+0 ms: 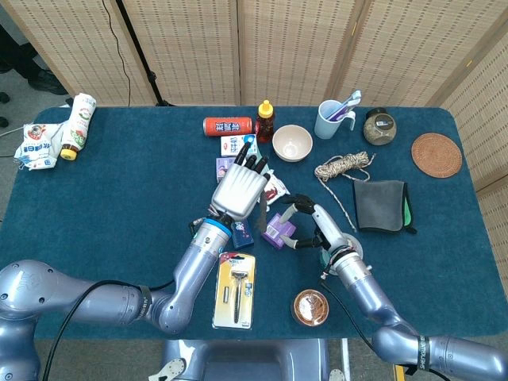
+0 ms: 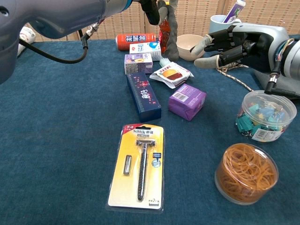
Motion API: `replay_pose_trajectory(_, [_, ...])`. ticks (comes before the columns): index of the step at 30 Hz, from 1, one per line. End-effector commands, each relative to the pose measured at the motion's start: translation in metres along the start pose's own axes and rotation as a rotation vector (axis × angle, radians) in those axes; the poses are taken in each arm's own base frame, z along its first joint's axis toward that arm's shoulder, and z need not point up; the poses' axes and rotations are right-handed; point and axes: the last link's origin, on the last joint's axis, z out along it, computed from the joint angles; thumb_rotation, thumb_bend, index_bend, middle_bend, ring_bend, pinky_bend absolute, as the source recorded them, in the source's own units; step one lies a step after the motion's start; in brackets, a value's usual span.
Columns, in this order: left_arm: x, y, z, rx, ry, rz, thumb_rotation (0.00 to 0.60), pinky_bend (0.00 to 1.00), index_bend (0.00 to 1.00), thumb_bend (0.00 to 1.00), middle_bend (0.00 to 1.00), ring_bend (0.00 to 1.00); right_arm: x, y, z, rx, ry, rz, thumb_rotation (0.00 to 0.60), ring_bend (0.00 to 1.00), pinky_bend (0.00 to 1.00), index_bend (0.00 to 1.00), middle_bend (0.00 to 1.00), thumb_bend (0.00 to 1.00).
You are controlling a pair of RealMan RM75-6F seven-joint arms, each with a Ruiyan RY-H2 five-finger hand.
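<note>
My left hand (image 1: 238, 189) hovers with its fingers spread and nothing in it, above a long dark blue box (image 2: 143, 95) and a snack packet (image 2: 170, 74); in the chest view its fingers (image 2: 161, 9) show at the top edge, with much of the arm at the top left. My right hand (image 1: 305, 222) is also empty, thumb and fingers apart and curved, just right of a purple box (image 1: 278, 230). The chest view shows that right hand (image 2: 234, 43) raised above the table, behind and to the right of the purple box (image 2: 187, 101), not touching it.
A razor pack (image 2: 138, 165) lies near the front. Tubs of clips (image 2: 266, 116) and rubber bands (image 2: 246, 172) stand at the right. Further back are a red can (image 1: 228, 125), sauce bottle (image 1: 265, 121), bowl (image 1: 292, 143), mug (image 1: 332, 117), rope (image 1: 343, 167), dark cloth (image 1: 381, 205) and coaster (image 1: 436, 154).
</note>
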Motion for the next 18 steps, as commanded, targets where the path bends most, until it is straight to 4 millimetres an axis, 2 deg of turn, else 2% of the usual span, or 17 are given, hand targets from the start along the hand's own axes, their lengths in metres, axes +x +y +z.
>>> replay_pose_trajectory(1, [-0.002, 0.004, -0.001, -0.007, 0.013, 0.015, 0.6, 0.03, 0.65, 0.61, 0.21, 0.2, 0.0, -0.001, 0.0, -0.003, -0.003, 0.006, 0.6, 0.03, 0.0, 0.47, 0.2, 0.29])
replay_pose_trajectory(18, [-0.005, 0.02, -0.002, -0.03, 0.063, 0.047, 0.6, 0.03, 0.65, 0.61, 0.21, 0.2, -0.008, -0.004, 0.003, -0.005, -0.029, 0.015, 0.6, 0.03, 0.0, 0.47, 0.2, 0.29])
